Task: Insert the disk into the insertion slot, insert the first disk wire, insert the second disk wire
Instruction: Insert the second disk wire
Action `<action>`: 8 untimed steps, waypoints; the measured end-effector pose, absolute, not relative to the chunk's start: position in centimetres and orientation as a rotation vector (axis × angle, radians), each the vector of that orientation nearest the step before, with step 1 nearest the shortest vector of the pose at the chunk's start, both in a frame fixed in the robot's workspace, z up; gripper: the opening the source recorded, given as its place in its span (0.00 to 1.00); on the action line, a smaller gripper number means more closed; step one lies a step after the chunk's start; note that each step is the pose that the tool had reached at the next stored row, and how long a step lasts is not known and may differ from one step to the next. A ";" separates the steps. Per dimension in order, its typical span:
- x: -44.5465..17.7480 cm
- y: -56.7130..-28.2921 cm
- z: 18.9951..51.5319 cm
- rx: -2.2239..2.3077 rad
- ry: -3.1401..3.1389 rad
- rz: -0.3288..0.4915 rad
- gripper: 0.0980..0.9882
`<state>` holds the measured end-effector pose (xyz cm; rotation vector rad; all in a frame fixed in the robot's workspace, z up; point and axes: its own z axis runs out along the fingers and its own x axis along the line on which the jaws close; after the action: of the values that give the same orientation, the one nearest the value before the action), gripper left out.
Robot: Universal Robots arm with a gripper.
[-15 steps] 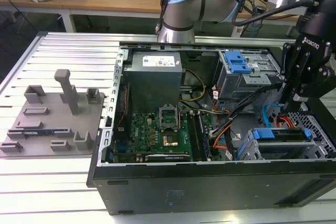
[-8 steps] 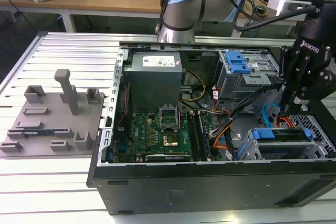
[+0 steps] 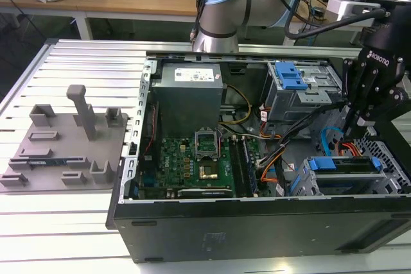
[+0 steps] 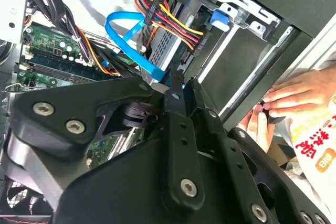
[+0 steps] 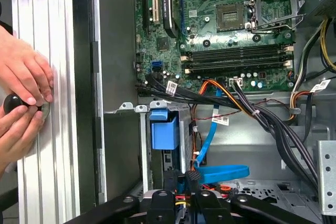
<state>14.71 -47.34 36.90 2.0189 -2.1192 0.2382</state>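
In the second wrist view the tool pinches the first disk wire, thin, floppy, best gripped by its stiff plug.

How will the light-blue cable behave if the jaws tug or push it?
The blue cable is probably floppy sideways yet springy: in both wrist views it holds a looped bend by itself. Being a thin flat ribbon, it likely twists easily and could kink if pinched hard. It looks light, so a push would probably swing the loop toward the red-orange wires beside it.
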 end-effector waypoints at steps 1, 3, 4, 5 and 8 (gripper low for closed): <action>14.7 -47.3 36.9 2.019 -2.119 0.238 0.13; 14.7 -47.3 36.8 2.019 -2.119 0.238 0.07; 14.7 -47.3 36.8 2.019 -2.119 0.238 0.07; 14.7 -47.3 36.8 2.019 -2.119 0.238 0.07; 14.7 -47.3 36.7 2.019 -2.119 0.238 0.07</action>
<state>14.71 -47.34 36.70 2.0188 -2.1191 0.2384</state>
